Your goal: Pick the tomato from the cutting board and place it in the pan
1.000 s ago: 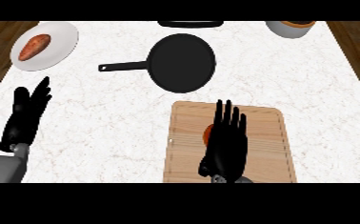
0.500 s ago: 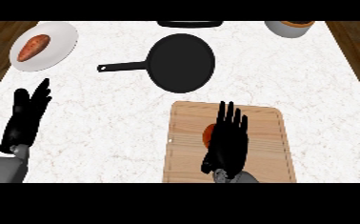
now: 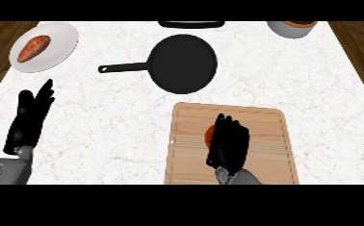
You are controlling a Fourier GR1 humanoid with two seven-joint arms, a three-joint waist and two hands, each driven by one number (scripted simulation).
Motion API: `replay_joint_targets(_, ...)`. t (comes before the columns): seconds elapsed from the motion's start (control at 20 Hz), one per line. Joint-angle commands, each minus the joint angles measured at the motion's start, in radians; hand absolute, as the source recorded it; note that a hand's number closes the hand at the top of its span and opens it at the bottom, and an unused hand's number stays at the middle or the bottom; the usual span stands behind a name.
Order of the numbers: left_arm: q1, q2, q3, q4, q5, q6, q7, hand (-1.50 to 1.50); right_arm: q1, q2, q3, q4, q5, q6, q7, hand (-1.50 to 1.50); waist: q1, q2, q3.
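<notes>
Now the right hand (image 3: 229, 143) lies curled over the round red tomato (image 3: 210, 134) near the middle of the light wooden cutting board (image 3: 274, 133). Only the tomato's left edge shows, so the fingers seemingly wrap it. The black frying pan (image 3: 185, 64) lies beyond the board's far edge.

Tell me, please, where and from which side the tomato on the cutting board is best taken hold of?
Grip the tomato around its widest middle, coming down from above. It is round and sits low on the flat cutting board, so there is no handle or edge to catch from the side. The right robot hand is over it with fingers curled round it, and only the tomato's left edge shows.
</notes>
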Motion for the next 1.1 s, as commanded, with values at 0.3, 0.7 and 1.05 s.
replay_joint_targets(0.3, 0.009, 0.011, 0.032, 0.002, 0.001, -0.029, -0.006, 0.00, 0.121, 0.013, 0.010, -0.052, -0.056, -0.065, 0.326, 1.50, -0.008, 0.001, 0.001)
replay_joint_targets(0.7, 0.026, 0.013, 0.043, 0.005, -0.006, -0.014, -0.005, 0.00, 0.252, 0.013, 0.035, -0.222, 0.085, -0.171, 0.344, 1.50, -0.028, -0.010, -0.002)
replay_joint_targets(1.05, 0.019, 0.025, 0.033, -0.015, -0.014, -0.033, 0.012, 0.00, 0.088, 0.013, 0.075, -0.355, 0.408, -0.082, 0.344, 1.50, -0.009, -0.010, -0.002)
